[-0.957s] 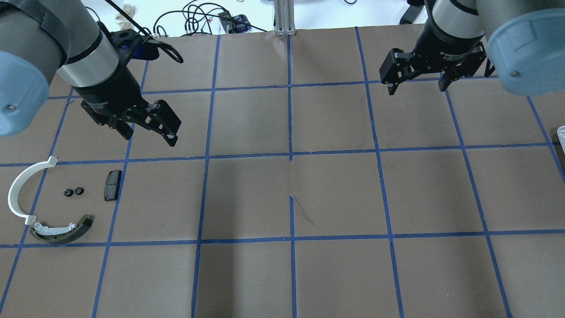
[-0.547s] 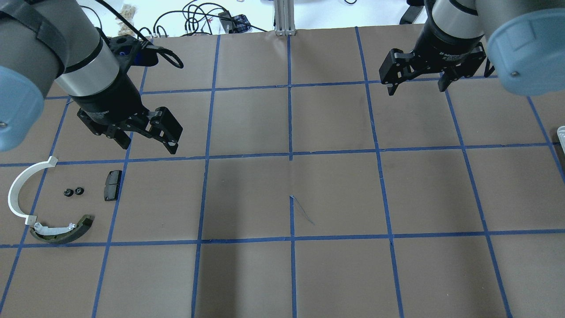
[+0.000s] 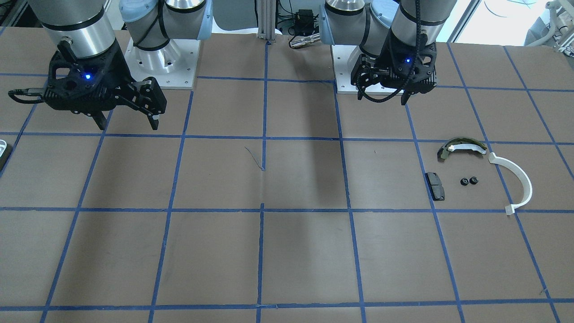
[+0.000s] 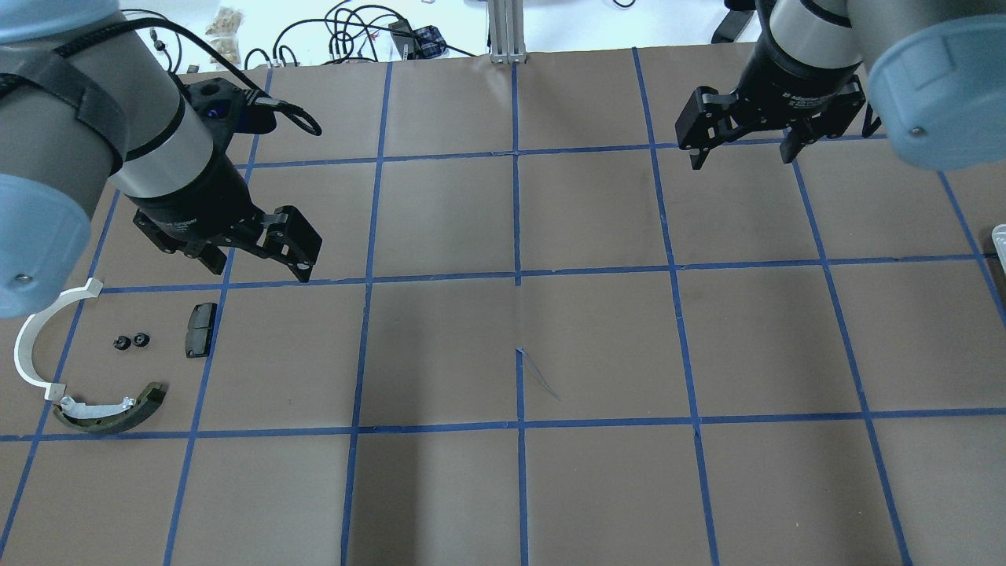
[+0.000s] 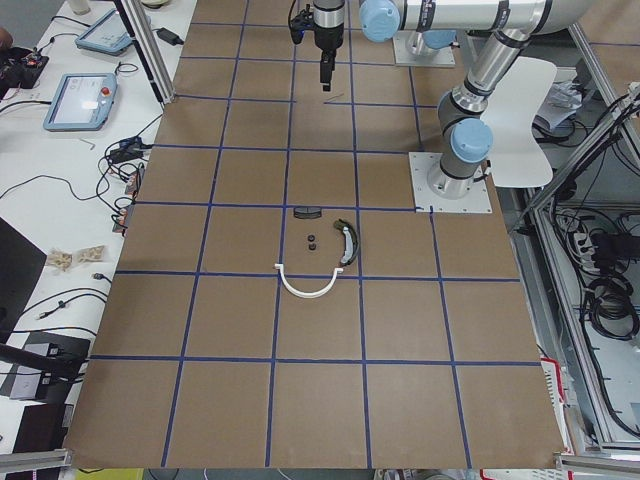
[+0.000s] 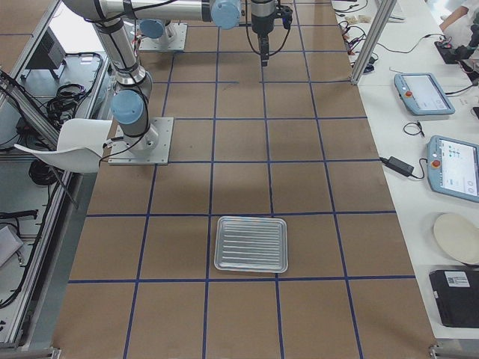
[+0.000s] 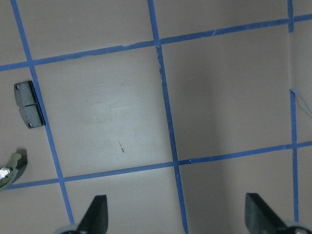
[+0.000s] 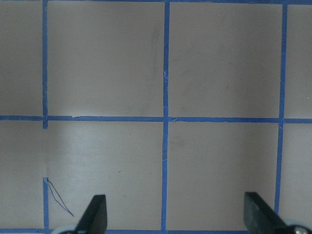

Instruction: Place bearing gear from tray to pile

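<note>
Now both pincers are held released: the left gripper (image 4: 259,271) near the pile (image 4: 148,399), the right gripper (image 4: 742,160) well apart. Two bearing gears (image 4: 120,342) are seen in the pile, between white arc (image 4: 21,346) and black pad (image 4: 200,329)

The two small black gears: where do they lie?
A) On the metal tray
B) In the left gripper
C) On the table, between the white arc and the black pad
C: the small black gears sit on the table, flanked by the white arc and the black pad.
</note>
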Controlling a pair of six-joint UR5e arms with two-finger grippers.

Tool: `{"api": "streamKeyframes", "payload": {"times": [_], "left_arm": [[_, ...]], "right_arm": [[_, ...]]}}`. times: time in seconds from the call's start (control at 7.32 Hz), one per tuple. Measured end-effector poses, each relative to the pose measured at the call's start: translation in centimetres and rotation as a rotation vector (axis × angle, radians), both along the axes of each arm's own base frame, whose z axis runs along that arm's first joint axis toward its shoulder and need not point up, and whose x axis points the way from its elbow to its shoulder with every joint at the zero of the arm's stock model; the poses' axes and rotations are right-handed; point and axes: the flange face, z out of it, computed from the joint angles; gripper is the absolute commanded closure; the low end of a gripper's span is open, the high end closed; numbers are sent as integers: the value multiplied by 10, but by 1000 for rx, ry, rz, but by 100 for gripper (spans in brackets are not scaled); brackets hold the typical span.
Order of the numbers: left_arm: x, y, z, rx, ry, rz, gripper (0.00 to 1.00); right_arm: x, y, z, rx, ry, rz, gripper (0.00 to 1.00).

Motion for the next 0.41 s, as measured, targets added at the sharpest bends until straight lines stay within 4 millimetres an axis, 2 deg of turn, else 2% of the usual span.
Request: {"api": "streamKeyframes", "payload": {"times": [0.41], "left_arm": [[-3,1,-3,4,31,35,0]], "right_arm": [[0,0,-1,3,-1,0,0]]}}
